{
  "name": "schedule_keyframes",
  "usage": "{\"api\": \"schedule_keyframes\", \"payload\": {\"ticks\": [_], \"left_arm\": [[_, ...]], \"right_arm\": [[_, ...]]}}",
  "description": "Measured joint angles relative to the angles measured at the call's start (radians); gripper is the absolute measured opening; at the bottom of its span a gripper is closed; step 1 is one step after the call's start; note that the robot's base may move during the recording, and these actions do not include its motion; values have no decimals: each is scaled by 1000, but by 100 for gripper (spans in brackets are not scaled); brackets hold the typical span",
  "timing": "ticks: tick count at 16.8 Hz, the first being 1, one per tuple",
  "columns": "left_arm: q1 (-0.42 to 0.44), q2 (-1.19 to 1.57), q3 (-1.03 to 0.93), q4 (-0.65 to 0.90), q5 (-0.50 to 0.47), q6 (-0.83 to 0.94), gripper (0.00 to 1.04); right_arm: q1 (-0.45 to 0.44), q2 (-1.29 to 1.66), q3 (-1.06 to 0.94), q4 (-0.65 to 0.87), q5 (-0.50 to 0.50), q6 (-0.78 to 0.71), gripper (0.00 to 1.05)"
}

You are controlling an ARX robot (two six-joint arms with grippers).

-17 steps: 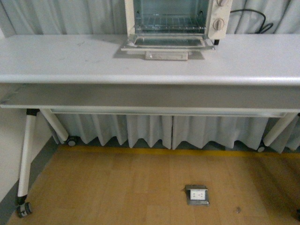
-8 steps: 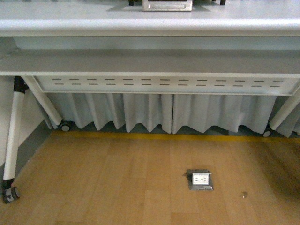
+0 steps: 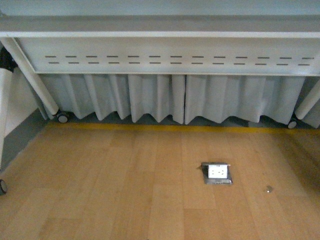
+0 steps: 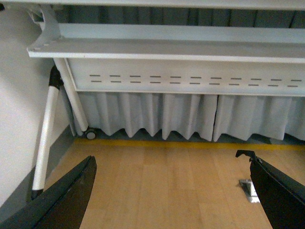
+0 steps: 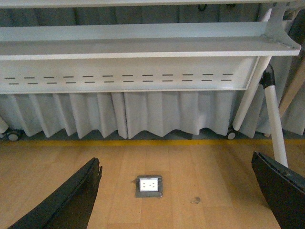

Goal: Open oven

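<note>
The oven is out of view in every frame now. The front view shows only the underside of the grey table [image 3: 160, 27] and the wooden floor. My left gripper [image 4: 171, 164] is open and empty, its black fingers [image 4: 71, 191] spread wide over the floor below the table. My right gripper [image 5: 176, 167] is open and empty too, its black fingers [image 5: 71, 198] wide apart above the floor. Neither gripper shows in the front view.
A perforated grey panel [image 3: 165, 55] hangs under the table, with pleated grey curtain [image 3: 165, 100] behind. White table legs with castors [image 3: 62, 117] stand at both sides. A floor socket box [image 3: 216, 173] lies on the wood, also in the right wrist view [image 5: 148, 186]. A yellow line [image 3: 160, 128] runs along the floor.
The front view has dropped steadily: the open oven on the tabletop slid up out of the picture, and now only the table's underside and the floor show.
</note>
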Motion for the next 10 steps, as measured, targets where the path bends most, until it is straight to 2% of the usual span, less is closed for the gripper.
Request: {"api": "schedule_keyframes", "payload": {"ticks": [10], "left_arm": [[0, 0, 0, 1, -2, 0, 98]], "right_arm": [[0, 0, 0, -2, 0, 0, 98]]}}
